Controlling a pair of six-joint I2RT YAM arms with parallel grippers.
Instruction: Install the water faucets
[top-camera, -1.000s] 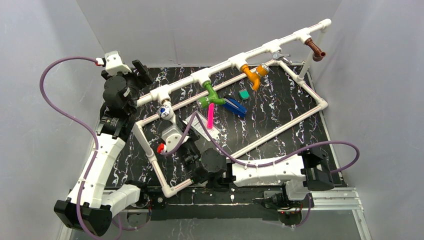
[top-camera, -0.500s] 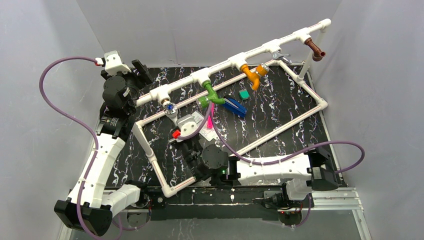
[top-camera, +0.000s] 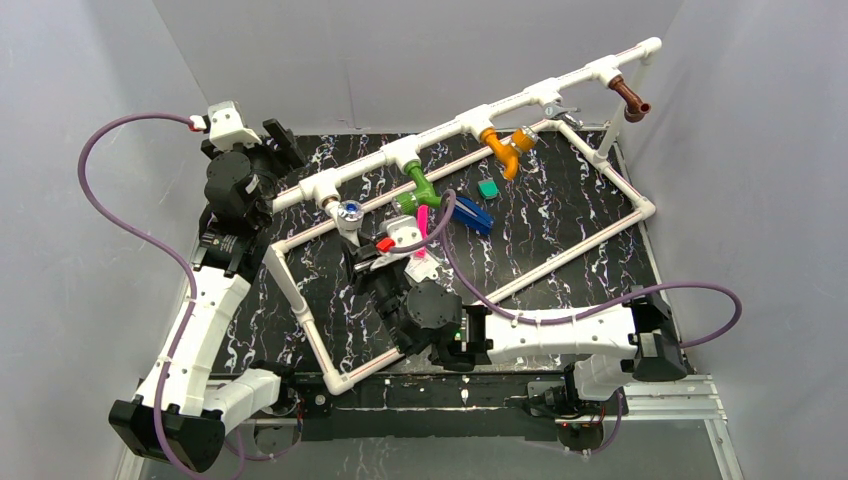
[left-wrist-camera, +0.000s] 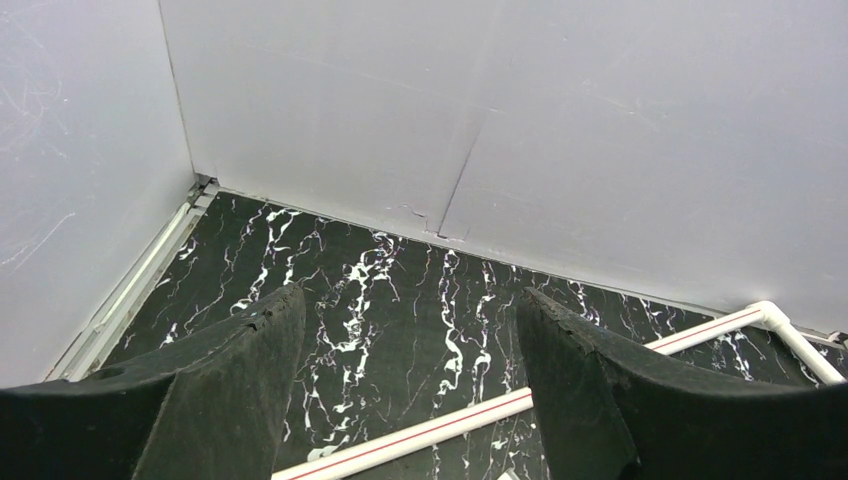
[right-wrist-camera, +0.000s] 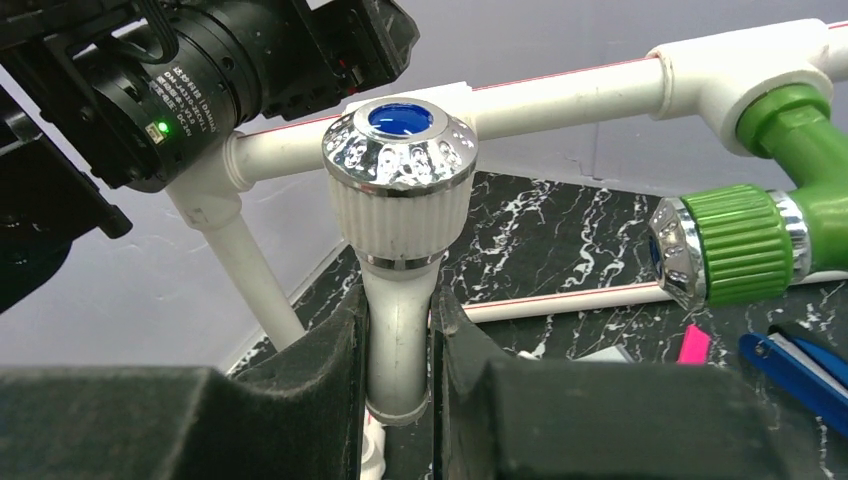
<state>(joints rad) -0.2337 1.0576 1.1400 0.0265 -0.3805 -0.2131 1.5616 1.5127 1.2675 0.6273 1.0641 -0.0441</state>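
My right gripper (right-wrist-camera: 400, 345) is shut on the spout of the white faucet (right-wrist-camera: 400, 250), whose chrome knob with a blue cap points up. In the top view this faucet (top-camera: 350, 214) sits at the leftmost tee of the raised white pipe (top-camera: 470, 120), with the right gripper (top-camera: 362, 255) just below it. The green faucet (top-camera: 422, 192), the orange faucet (top-camera: 505, 148) and the brown faucet (top-camera: 630, 98) hang from the other tees. The green one also shows in the right wrist view (right-wrist-camera: 760, 240). My left gripper (left-wrist-camera: 400, 340) is open and empty above the black mat, near the pipe's left end (top-camera: 285, 150).
A white pipe frame (top-camera: 610, 225) lies flat on the black marbled mat (top-camera: 560, 220). A pink strip (top-camera: 422, 222), a blue flat piece (top-camera: 468, 212) and a small green block (top-camera: 488, 188) lie inside it. Grey walls close in the back and sides.
My right gripper has turned clockwise with the white faucet in it; the faucet's knob has moved slightly right. The left arm has not moved.
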